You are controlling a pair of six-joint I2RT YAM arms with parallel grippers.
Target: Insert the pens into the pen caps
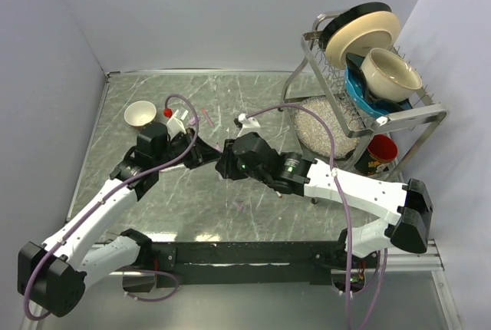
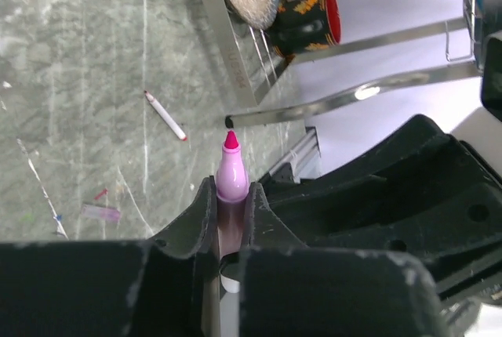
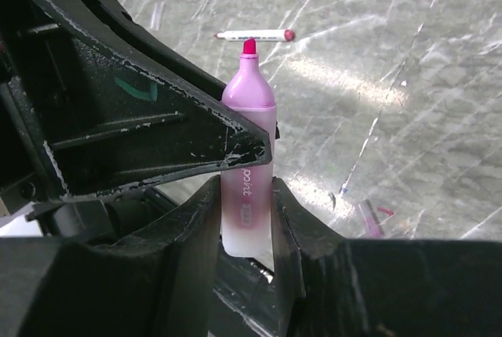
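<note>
One pink-tipped pen with a pale pink barrel is gripped by both grippers at once. My left gripper is shut on it, the pink nib sticking out past the fingertips. My right gripper is shut on the lower barrel, and a left finger crosses in front. The two grippers meet above the table's middle, left and right. Another white pen with red ends lies on the table. A pink-purple pen cap lies loose nearby.
A metal dish rack with plates and bowls stands at the back right, its leg reaching toward the pens. A red mug sits under it beside a glittery round mat. A white cup is at the back left.
</note>
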